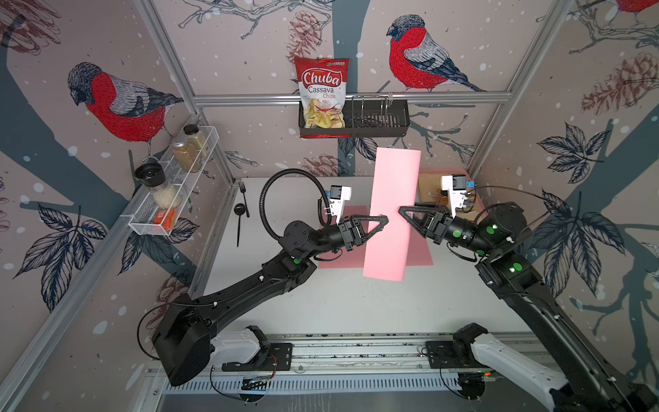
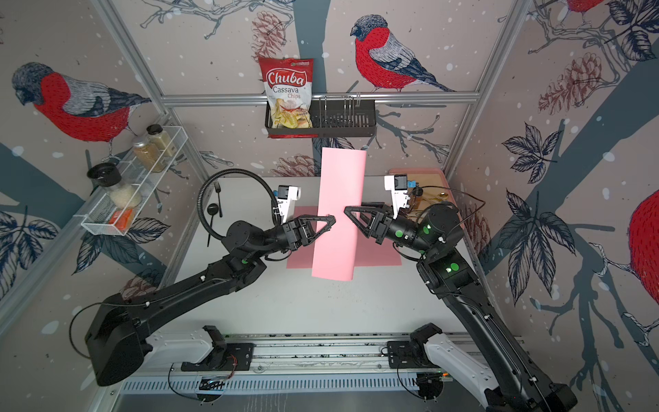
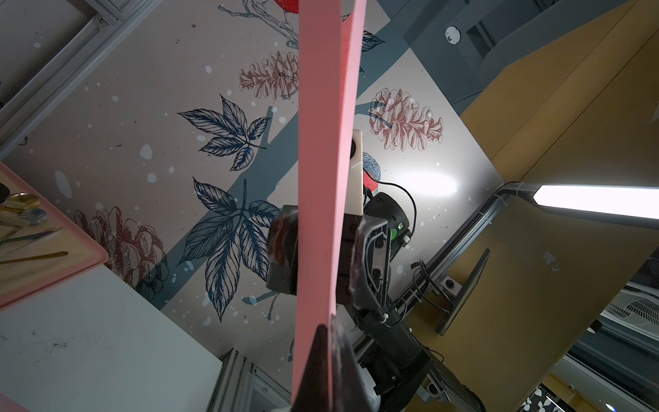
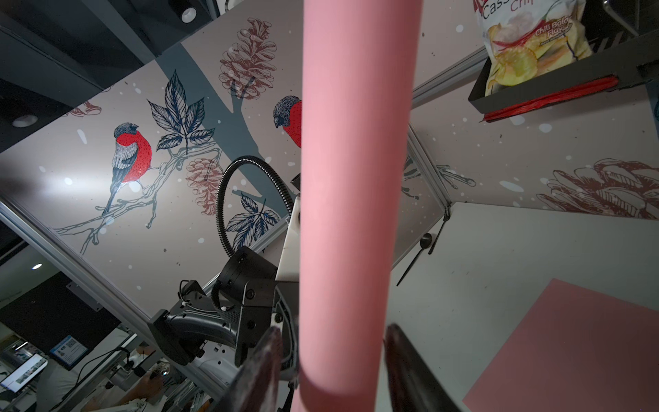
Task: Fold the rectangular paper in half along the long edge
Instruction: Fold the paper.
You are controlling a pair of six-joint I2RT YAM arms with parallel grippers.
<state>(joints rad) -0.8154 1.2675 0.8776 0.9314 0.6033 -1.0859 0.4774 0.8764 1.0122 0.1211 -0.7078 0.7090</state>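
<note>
Your left pincer [image 1: 386, 218] is clenched on the paper [image 1: 394, 185], pinching it midway along a long edge. The paper is held up off the tabletop [image 1: 321, 306] between the two arms, bent over into a loose, rounded fold. Your right pincer [image 1: 400, 210] stands released, its jaws straddling the rounded side without closing on it. A second sheet [image 1: 422, 251], also pink, lies flat on the tabletop underneath.
</note>
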